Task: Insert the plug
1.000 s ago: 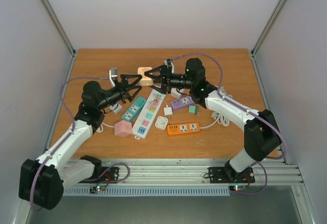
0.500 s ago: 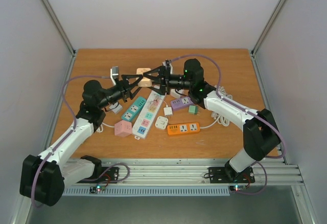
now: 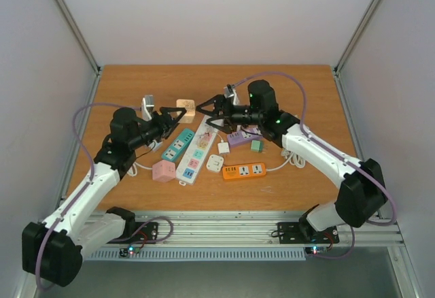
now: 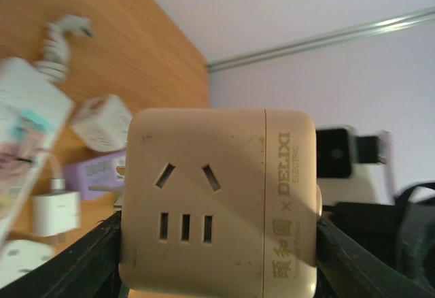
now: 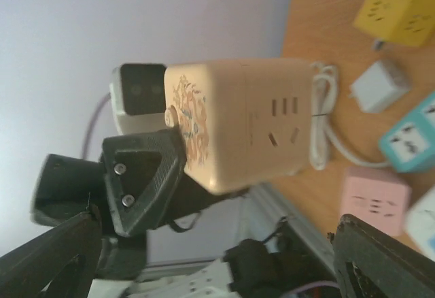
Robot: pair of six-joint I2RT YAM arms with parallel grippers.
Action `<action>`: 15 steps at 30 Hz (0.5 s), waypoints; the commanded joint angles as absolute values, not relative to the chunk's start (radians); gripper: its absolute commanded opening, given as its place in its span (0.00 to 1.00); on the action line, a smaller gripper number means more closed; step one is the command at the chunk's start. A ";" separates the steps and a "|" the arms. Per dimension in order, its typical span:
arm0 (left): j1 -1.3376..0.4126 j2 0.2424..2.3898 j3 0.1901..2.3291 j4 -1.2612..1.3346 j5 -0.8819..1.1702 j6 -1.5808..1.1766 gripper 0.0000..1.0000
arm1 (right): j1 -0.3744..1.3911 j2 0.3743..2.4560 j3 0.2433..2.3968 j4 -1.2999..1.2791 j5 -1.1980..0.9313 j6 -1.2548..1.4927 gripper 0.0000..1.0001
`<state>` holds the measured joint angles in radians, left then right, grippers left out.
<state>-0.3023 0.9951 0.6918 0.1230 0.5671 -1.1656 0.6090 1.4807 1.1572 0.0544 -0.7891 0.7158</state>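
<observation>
Bare tabletop (image 3: 119,90) lies open along the left edge and the far side. The left gripper (image 3: 175,113) is clamped on the cream cube socket (image 3: 185,107), held above the far-centre wood. The socket has rounded corners, one face with two slanted slots over three upright ones, and DELIXI lettering beside that. Just right of it, the right gripper (image 3: 206,112) faces the socket with jaws spread wide, holding nothing. The white strip (image 3: 199,147) and orange strip (image 3: 244,171) crowd the near side, with open wood further right.

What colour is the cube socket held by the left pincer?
The cube socket is pale cream-beige; clearest in the left wrist view.
</observation>
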 commanded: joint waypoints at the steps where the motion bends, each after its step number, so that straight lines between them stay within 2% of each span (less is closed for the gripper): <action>1: -0.296 0.922 0.768 -0.182 0.375 -0.905 0.31 | 0.612 1.420 1.184 -0.299 -0.590 0.394 0.92; 4: -0.296 0.909 0.773 -0.262 0.339 -0.841 0.32 | 0.614 1.450 1.173 -0.419 -0.492 0.293 0.88; 7: -0.296 0.907 0.758 -0.272 0.351 -0.817 0.32 | 0.638 1.522 1.175 -0.491 -0.426 0.231 0.77; 11: -0.297 0.915 0.748 -0.275 0.356 -0.813 0.32 | 0.695 1.627 1.202 -0.538 -0.318 0.184 0.57; 15: -0.296 0.933 0.747 -0.270 0.372 -0.815 0.32 | 0.711 1.724 1.239 -0.535 -0.273 0.171 0.48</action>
<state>-0.2977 0.9230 0.7399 -0.3019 0.3710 -0.8509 0.6918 1.6623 1.1774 -0.4816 -0.3779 0.2405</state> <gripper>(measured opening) 0.615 0.511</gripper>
